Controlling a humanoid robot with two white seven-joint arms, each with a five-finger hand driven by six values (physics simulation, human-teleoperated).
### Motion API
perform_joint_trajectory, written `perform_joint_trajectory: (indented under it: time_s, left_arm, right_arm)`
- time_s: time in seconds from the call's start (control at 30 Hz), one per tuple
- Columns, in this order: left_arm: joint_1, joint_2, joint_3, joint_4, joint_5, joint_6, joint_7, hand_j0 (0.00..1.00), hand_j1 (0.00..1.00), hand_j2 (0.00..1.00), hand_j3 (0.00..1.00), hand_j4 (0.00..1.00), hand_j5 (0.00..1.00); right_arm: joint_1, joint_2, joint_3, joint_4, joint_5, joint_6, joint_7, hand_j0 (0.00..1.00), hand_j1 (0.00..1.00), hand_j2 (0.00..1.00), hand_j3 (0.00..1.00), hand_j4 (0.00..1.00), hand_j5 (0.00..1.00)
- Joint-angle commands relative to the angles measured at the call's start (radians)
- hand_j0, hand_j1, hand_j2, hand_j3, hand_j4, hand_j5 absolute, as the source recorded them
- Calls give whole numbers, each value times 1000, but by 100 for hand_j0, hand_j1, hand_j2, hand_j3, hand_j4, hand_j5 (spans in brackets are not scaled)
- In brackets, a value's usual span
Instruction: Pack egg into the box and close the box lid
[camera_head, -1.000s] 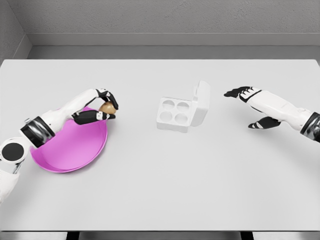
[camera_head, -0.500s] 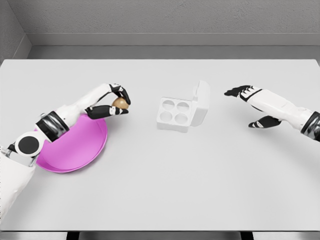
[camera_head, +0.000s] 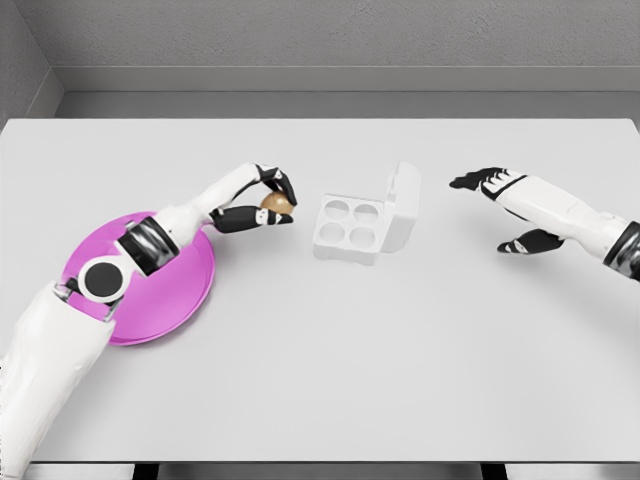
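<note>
Sideways lies the egg (camera_head: 274, 203) in the left hand (camera_head: 262, 200); box (camera_head: 352, 229) open.

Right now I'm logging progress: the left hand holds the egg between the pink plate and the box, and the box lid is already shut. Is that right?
Not quite. The lid is open, standing up at the right side of the box, its four cups empty, as the head view shows. The rest holds: the left hand grips the egg between the pink plate and the box.
</note>
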Motion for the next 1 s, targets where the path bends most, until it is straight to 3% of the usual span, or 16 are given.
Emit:
perform_joint_trajectory:
  time_s: [0.0, 0.5, 0.97]
  left_arm:
    - [0, -25, 0, 11, 6, 0, 1, 31, 31, 31, 31, 31, 31]
    - [-43, -135, -29, 100, -9, 0, 1, 30, 30, 30, 30, 30, 30]
    - [-55, -194, -31, 120, -53, 0, 1, 30, 30, 30, 30, 30, 30]
  right_arm:
    - [0, -1, -1, 0, -9, 1, 4, 100, 100, 100, 100, 100, 100]
    - [-3, 0, -2, 9, -8, 1, 7, 100, 100, 100, 100, 100, 100]
    - [-3, 0, -2, 10, -6, 1, 7, 100, 100, 100, 100, 100, 100]
